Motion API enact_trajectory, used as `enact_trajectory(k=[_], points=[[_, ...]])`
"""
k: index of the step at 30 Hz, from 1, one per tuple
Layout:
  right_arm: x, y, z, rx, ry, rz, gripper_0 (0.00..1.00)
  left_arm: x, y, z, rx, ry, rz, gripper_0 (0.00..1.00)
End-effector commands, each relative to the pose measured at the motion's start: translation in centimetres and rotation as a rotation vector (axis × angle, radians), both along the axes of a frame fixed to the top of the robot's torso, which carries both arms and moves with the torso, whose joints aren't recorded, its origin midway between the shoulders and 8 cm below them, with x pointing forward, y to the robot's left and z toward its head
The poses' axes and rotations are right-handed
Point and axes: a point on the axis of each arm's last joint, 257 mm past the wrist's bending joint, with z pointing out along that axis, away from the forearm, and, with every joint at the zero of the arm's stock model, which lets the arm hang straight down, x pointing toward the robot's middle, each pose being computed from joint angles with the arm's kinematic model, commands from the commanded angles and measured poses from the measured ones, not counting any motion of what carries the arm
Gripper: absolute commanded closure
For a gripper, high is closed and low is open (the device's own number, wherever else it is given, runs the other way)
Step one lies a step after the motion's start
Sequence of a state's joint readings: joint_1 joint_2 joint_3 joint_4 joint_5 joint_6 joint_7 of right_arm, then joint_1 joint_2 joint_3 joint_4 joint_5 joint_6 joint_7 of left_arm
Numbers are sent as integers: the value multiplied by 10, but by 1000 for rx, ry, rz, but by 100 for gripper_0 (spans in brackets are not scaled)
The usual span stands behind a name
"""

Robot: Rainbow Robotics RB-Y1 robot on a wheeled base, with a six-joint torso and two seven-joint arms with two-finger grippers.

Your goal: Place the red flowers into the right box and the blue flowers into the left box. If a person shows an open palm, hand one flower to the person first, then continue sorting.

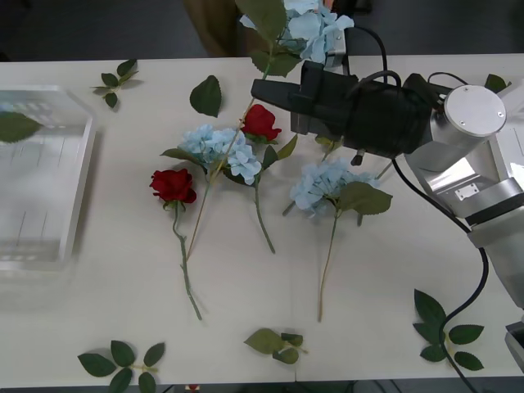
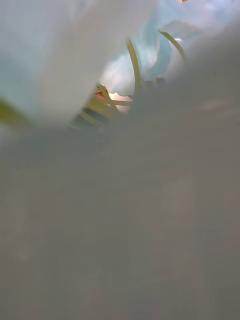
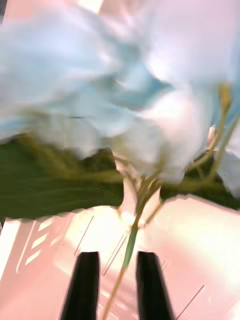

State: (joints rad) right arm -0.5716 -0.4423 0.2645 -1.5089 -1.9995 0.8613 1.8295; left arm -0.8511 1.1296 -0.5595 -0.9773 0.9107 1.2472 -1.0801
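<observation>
- now, the step in hand looks like setting a blue flower (image 3: 100, 90) into the left box (image 1: 49, 246). in the left wrist view its pale head and broad leaf hang right over the box's slotted wall.
- the stem runs straight through the left gripper (image 3: 117, 257). it is opening and no longer clamped on the stem, so assume the flower may slip.
- see that the head lands well inside the rim of the left box as you let go. the long stem will tip the flower out if its tail hangs over the wall.
- lay the stem along the box's long side, not across it.
- the right gripper (image 1: 274, 94) is well apart from the left box, reaching toward the table's far edge, with another blue flower (image 1: 315, 29) raised just beyond it. it grips that flower. keep that arm quiet while the left one works.
- between the left box and the right gripper lie two red flowers (image 1: 173, 185) (image 1: 260, 121) and two more blue heads (image 1: 217, 147) (image 1: 323, 182), with crossing stems. don't sweep over them when you pull away from the box.
</observation>
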Motion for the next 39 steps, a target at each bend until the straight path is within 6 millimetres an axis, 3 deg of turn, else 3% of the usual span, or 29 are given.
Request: enact_trajectory(k=[1, 8, 11, 16, 19, 23, 26, 32, 39], points=[[-13, 21, 31, 29, -78, 47, 100, 17, -7, 24, -31, -76, 40, 0], [-12, 15, 34, 39, -70, 43, 100, 14, -15, 20, -58, -55, 36, 0], [-8, 7, 34, 33, -68, 31, 100, 11, -31, 26, -92, -39, 16, 0], [5, -36, 32, -51, -77, -6, 100, 16, -105, 46, -300, -41, -75, 0], [7, -73, 30, -163, -61, -12, 100, 12, -149, 60, -357, -14, -191, 0], [9, -113, 22, -331, -35, -26, 100, 0, -181, 69, -365, 39, -330, 0], [11, -126, 24, -423, -54, -74, 100, -9, -195, 68, -394, 62, -388, 0], [18, -117, 40, -568, -134, -259, 100, -18, -206, 57, -453, 50, -477, 0], [7, -95, 67, -684, -240, -456, 100, -15, -199, 50, -407, 43, -535, 0]])
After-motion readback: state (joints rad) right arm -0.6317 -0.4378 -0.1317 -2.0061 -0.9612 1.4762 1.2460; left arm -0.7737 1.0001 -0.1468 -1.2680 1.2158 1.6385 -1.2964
